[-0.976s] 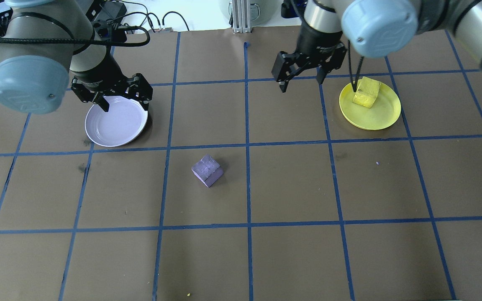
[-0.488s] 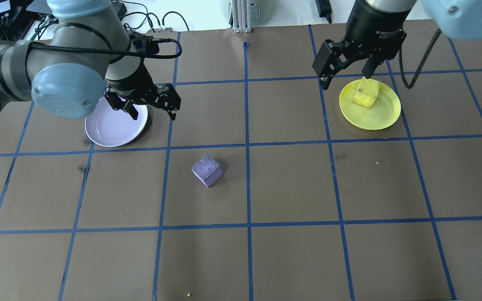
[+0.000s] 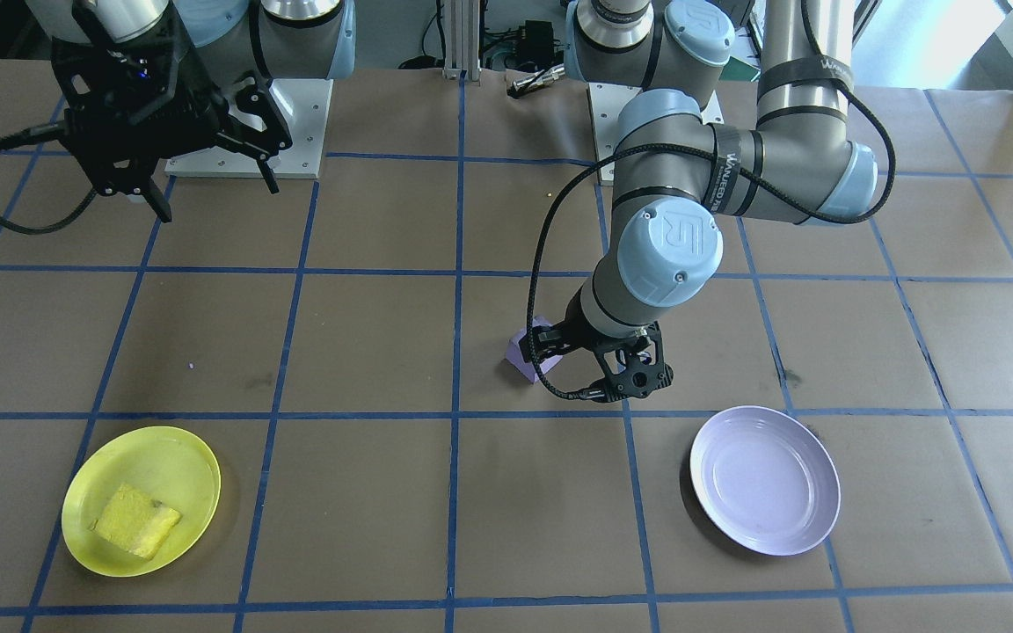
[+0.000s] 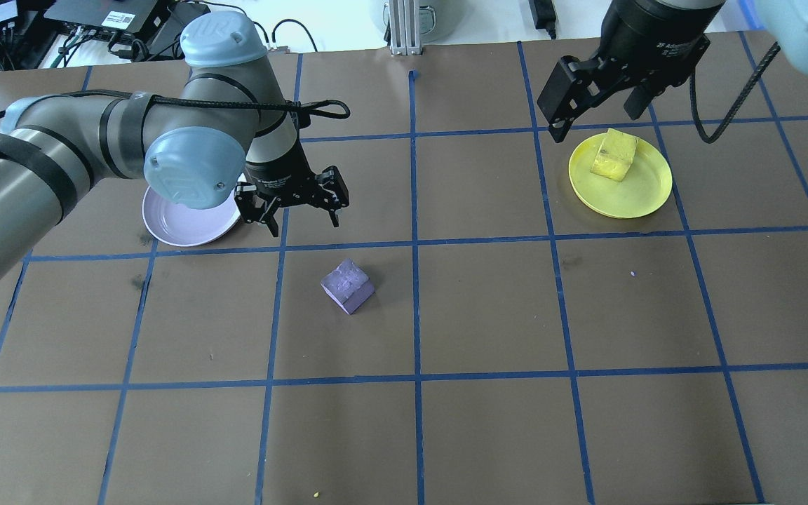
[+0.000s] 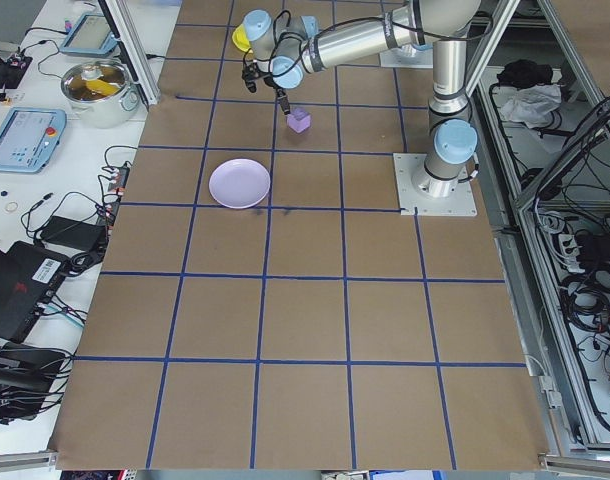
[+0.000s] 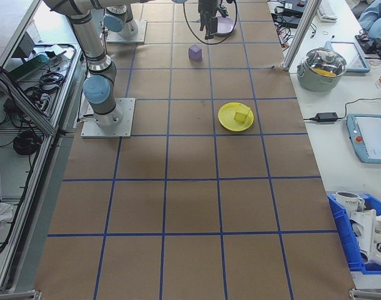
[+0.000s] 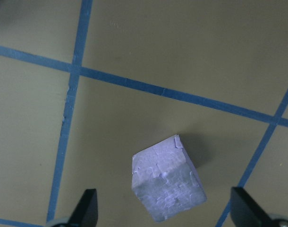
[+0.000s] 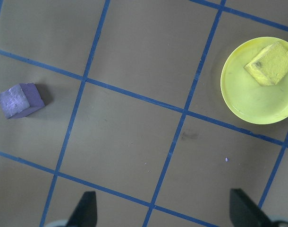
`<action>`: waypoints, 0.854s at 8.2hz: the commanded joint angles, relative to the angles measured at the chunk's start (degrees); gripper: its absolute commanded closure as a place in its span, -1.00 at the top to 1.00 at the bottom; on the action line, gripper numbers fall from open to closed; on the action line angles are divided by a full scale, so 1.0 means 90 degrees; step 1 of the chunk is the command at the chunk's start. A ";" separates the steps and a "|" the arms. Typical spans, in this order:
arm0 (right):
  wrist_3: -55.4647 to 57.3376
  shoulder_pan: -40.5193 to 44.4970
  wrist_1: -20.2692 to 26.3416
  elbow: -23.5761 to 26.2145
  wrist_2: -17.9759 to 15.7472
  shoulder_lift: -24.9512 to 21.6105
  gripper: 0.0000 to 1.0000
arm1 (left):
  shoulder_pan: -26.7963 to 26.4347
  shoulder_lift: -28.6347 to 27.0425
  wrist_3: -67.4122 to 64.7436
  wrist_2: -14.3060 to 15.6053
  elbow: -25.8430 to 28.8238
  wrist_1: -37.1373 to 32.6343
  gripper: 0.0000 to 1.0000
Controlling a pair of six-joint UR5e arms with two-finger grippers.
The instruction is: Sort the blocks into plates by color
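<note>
In the overhead view the left gripper (image 4: 297, 210) hangs left of centre with its 2 fingers spread and nothing between them, just right of the lavender plate (image 4: 179, 226). The purple block (image 4: 348, 286) sits on the brown table (image 4: 488, 315) just below it, apart from the fingers. At upper right the right gripper (image 4: 595, 105) is also spread and empty, above the upper-left rim of the yellow plate (image 4: 621, 179), where the yellow block (image 4: 614, 155) lies.
</note>
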 commanded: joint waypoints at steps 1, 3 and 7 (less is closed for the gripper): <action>0.0005 -0.0016 -0.0003 0.0063 -0.0063 -0.0116 1.00 | 0.0006 -0.0390 -0.1393 -0.0675 -0.0024 -0.0010 1.00; 0.0015 -0.0064 -0.0051 0.0073 -0.0024 -0.0077 1.00 | 0.0006 -0.0507 -0.1445 -0.0709 -0.0053 -0.0127 1.00; 0.0015 -0.0084 -0.0042 0.0063 -0.0043 -0.0107 1.00 | 0.0026 -0.0556 -0.1328 -0.0611 -0.0336 -0.0157 1.00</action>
